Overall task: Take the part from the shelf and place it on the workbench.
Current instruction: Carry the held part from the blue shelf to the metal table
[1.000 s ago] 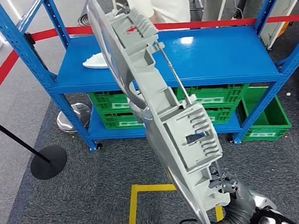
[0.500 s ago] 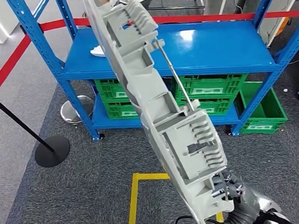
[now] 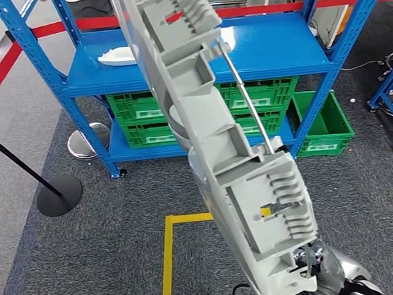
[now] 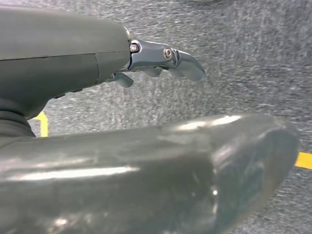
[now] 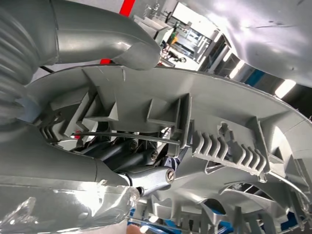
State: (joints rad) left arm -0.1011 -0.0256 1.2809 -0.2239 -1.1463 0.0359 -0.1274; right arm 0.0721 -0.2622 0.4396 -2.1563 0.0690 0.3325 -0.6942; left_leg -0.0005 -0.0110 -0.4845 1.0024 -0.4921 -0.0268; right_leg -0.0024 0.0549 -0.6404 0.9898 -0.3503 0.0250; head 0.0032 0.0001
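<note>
Carrying looks to be the step in hand: the part point(image 3: 225, 152) is off the shelf point(image 3: 280, 54) and held up in the air by the right hand point(image 3: 314, 264), which grasps it at its lower end, fingers point(image 5: 154, 170) tucked among the ribs and hooked near the thin metal rod point(image 3: 247, 100); the blue shelf stands beyond it across the grey carpet, and no bench shows in these pictures, so the placing is not yet done; the next move, I judge, calls for turning toward the bench and bringing the long part round without swinging its upper end into the shelf posts, since the grasp sits at one end and the length gives the load leverage on the fingers.

Left hand point(image 4: 162, 58) hangs over the carpet, holding nothing, its fingers stretched out straight.

Part itself: a long, curved moulding of grey plastic, tilted steeply from the right hand up toward the top of the head view; the side facing the camera is the inner one, with boxy pockets, rows of comb-like ribs and a slotted mount, the rod running along it between two brackets; the outer skin, seen at its edge, looks smooth and glossy; a white piece point(image 3: 119, 56) lies on the shelf's upper deck, and green crates point(image 3: 263, 102) sit below it.
</note>
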